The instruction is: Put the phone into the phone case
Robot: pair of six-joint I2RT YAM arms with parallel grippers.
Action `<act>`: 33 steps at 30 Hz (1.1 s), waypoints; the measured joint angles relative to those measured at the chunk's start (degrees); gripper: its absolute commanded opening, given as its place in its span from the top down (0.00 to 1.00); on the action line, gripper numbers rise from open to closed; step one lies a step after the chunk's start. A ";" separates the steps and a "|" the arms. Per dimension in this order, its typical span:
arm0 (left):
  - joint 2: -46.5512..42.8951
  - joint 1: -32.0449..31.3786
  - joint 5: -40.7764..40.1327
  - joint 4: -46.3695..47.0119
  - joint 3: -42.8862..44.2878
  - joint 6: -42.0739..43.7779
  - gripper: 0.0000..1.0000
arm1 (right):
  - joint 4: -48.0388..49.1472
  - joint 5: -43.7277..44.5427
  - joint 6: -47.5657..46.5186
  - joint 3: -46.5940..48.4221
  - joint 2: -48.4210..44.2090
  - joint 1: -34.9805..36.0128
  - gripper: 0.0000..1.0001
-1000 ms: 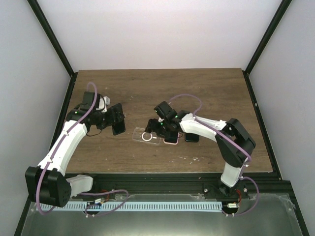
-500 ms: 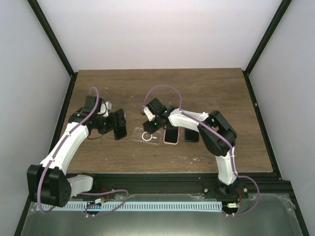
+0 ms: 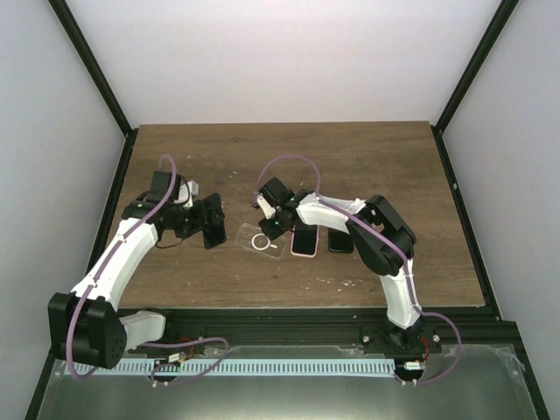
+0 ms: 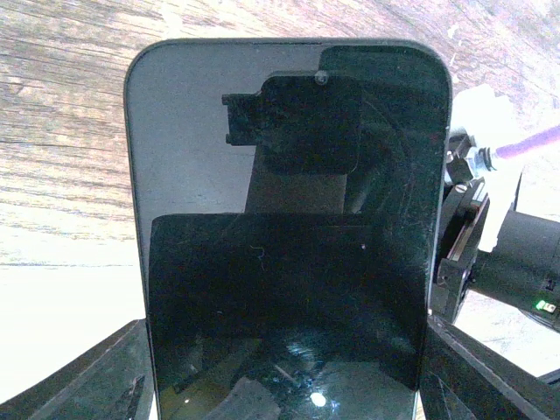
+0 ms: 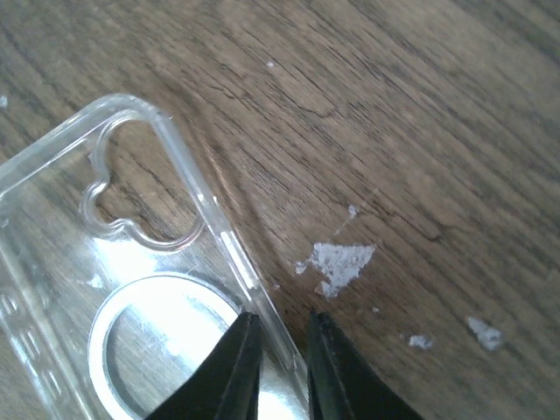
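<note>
A black phone (image 3: 213,224) hangs upright over the left of the table, and my left gripper (image 3: 206,219) is shut on its upper part. In the left wrist view the phone's dark screen (image 4: 289,227) fills the frame, with a finger (image 4: 96,385) at each bottom corner. The clear phone case (image 3: 260,241), with a white ring in its back, lies flat just right of the phone. My right gripper (image 3: 278,229) is down at the case's back edge. In the right wrist view its jaws (image 5: 282,341) are pinched over the case's side wall (image 5: 234,249).
A pink-edged phone (image 3: 304,242) and a second dark phone (image 3: 341,242) lie flat just right of the case, under the right forearm. White scuff marks (image 5: 337,262) dot the wooden table (image 3: 350,157). Black frame posts stand at the table's sides.
The right arm turned and came down to the case's back edge and its jaws closed onto the rim. The left arm with the phone shifted slightly.
</note>
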 measured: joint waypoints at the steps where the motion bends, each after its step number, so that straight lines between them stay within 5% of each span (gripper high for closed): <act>1: 0.00 0.00 0.02 0.11 -0.07 -0.02 0.66 | -0.11 0.00 0.63 0.00 -0.02 0.00 0.92; 10: 0.00 0.00 0.24 0.90 -0.48 -0.02 0.66 | -1.53 0.55 14.45 -1.57 -1.51 0.00 0.99; 17: 0.02 -0.20 1.46 2.05 -2.21 -0.66 0.66 | -1.22 0.72 34.36 -8.15 -6.78 0.74 0.99; 24: 1.11 -3.28 1.42 4.15 -2.95 -1.66 0.66 | 1.36 -0.28 46.18 -11.91 -9.18 2.23 0.82; 33: 4.13 -9.75 1.01 7.65 -4.09 -4.22 0.67 | 5.14 0.44 44.13 -17.75 -13.99 1.73 0.47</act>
